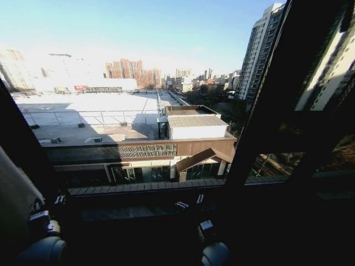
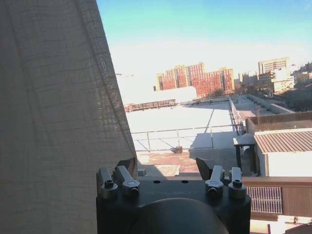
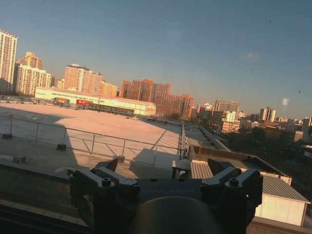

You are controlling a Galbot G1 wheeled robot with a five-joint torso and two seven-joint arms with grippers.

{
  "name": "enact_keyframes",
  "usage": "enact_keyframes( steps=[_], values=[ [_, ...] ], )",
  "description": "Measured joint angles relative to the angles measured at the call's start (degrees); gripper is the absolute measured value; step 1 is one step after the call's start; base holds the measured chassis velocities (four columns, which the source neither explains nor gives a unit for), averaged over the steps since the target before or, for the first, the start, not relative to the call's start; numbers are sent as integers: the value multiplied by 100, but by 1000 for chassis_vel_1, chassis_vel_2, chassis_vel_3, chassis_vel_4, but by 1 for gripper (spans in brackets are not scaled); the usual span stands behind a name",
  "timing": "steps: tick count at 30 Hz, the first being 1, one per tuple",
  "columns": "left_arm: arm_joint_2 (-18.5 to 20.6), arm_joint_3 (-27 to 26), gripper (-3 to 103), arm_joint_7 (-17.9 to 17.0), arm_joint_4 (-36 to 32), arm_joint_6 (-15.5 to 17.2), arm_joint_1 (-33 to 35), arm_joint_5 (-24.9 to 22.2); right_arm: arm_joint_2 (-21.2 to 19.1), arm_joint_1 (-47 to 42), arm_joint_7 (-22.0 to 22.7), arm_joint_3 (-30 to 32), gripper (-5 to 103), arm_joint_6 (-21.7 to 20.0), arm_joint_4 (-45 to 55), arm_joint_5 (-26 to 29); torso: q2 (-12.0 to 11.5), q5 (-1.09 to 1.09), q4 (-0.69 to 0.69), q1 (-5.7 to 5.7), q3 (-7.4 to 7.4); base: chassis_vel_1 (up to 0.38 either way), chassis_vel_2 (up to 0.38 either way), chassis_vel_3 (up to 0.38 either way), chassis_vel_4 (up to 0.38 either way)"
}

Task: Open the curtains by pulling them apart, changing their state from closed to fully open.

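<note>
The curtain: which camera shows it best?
The left wrist view: the curtain hangs large beside the open left gripper, its weave plain. The head view catches a dim strip of it at the edge. The right wrist view looks outdoors.

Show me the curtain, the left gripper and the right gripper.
curtain (image 2: 53, 122): left wrist view, on the middle of the sheer pleated cloth.
left gripper (image 2: 168, 168): left wrist view, midway between its open fingertips.
right gripper (image 3: 163, 168): right wrist view, midway between its open fingertips.
</note>
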Motion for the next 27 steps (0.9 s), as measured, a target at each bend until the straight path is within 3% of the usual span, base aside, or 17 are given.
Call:
enact_keyframes(
  steps=[2,4,7,18,27],
  values=[
    [50,-49,79,676,53,-303,161,-165,-21,65,98,20,100,-211,79,227,0,1,0,0,0,0,0,0,0],
    [51,-55,84,857,106,-426,199,-226,-25,86,144,30,100,-288,118,330,0,1,0,0,0,0,0,0,0],
    [55,-51,98,1382,260,-863,265,-379,-66,158,246,113,100,-543,251,587,0,-1,0,0,0,0,0,0,0],
    [-14,35,100,1217,115,-794,220,-314,-133,274,244,153,100,-871,326,710,0,0,0,0,0,0,0,0,0],
    [-97,94,100,1191,88,-775,205,-158,-191,365,230,242,100,-892,293,816,0,0,0,2,0,-49,-81,53,90]
  ],
)
